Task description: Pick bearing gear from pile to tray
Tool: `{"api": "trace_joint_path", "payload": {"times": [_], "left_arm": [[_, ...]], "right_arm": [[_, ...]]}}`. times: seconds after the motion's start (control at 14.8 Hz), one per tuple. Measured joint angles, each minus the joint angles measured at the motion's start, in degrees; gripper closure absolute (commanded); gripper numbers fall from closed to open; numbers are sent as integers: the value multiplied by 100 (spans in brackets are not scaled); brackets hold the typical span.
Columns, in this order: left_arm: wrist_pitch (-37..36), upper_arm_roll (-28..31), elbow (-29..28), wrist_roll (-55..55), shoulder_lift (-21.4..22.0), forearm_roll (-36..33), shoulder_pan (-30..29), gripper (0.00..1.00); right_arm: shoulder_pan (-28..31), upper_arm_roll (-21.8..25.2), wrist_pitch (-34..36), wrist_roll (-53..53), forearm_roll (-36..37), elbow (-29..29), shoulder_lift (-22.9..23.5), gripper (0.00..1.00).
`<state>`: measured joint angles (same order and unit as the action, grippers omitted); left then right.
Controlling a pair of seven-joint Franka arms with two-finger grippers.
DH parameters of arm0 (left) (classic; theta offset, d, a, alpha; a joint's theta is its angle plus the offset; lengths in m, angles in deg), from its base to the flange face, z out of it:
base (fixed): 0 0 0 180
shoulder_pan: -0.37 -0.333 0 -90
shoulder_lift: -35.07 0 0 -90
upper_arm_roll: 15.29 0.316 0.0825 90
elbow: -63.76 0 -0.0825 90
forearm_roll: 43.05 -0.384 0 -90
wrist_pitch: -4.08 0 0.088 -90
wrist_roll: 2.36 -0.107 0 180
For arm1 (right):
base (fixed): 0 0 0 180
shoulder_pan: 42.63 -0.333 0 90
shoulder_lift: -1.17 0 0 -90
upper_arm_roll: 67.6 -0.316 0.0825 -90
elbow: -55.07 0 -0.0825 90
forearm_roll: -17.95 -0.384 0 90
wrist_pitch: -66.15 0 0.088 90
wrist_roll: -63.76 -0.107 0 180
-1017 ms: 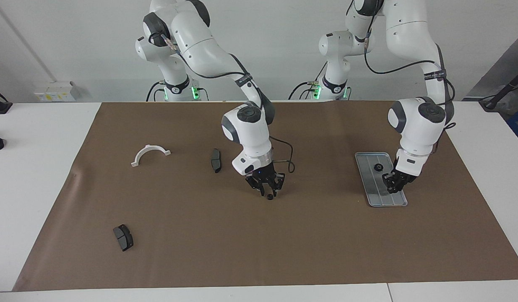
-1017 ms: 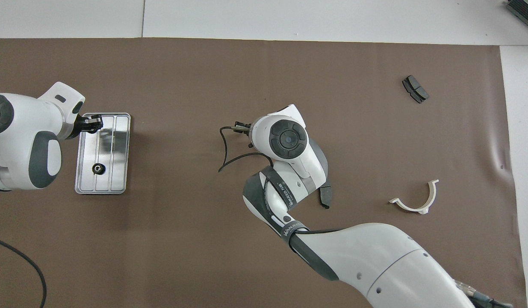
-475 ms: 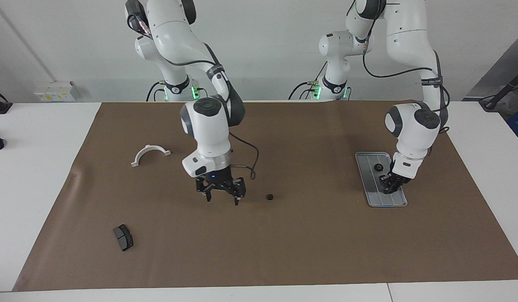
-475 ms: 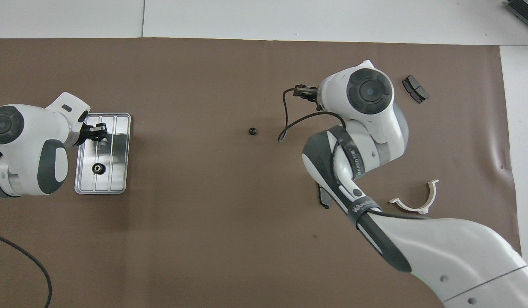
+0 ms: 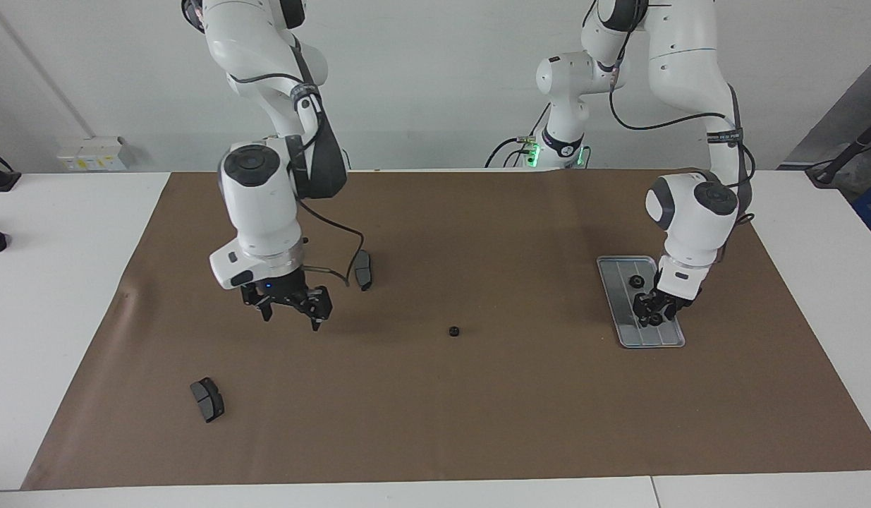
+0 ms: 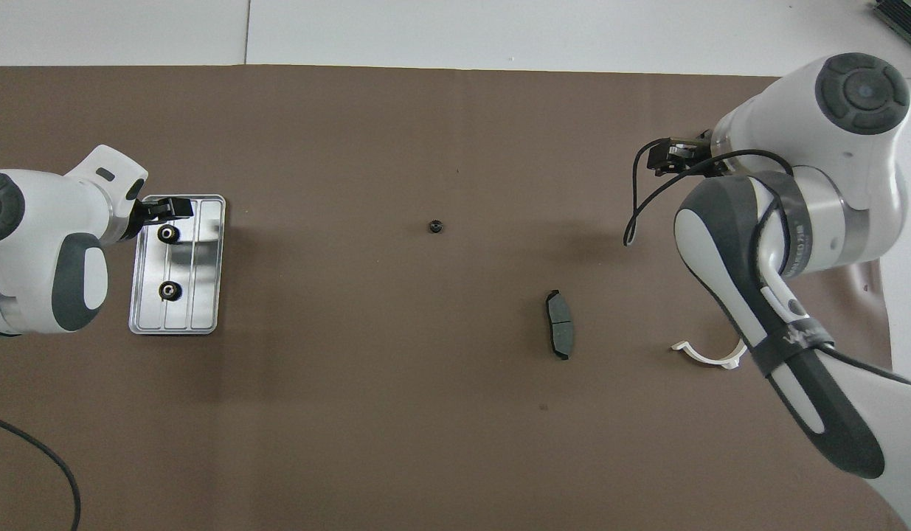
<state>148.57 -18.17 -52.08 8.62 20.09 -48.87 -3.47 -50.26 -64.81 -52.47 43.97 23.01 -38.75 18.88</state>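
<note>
**Two gears in the tray, one left on the mat**

The flat silver-grey ridged metal tray (image 5: pixel 641 302), at the right of the facing view, holds two small black round gears: one (image 6: pixel 167 290) in its middle, another (image 6: pixel 167 233) by the left pincer (image 5: pixel 652 312). That pincer stands low over the tray, fingers parted, holding nothing. A third small black gear (image 5: pixel 454 331) lies alone on the brown mat at the centre of the frame and has yet to be carried over.

The right pincer (image 5: pixel 292 306) hangs empty and spread open above the mat at centre left, near a dark grey curved brake pad (image 5: pixel 364 269). A second dark grey brake pad (image 5: pixel 207 398) lies at lower left. The white half-ring bracket (image 6: pixel 709 354) shows partly beneath the right arm in the overhead view.

A second ago the tray held one gear and the left pincer was closed over it; the right pincer sat over the lone gear at centre and has since swung away without it.
</note>
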Motion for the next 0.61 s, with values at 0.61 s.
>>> {"api": "trace_joint_path", "payload": {"times": [0.61], "left_arm": [[-607, -78, 484, 66, 215, 1, 1611, 0]], "right_arm": [[799, 2, 1298, 1249, -348, -157, -1149, 0]]}}
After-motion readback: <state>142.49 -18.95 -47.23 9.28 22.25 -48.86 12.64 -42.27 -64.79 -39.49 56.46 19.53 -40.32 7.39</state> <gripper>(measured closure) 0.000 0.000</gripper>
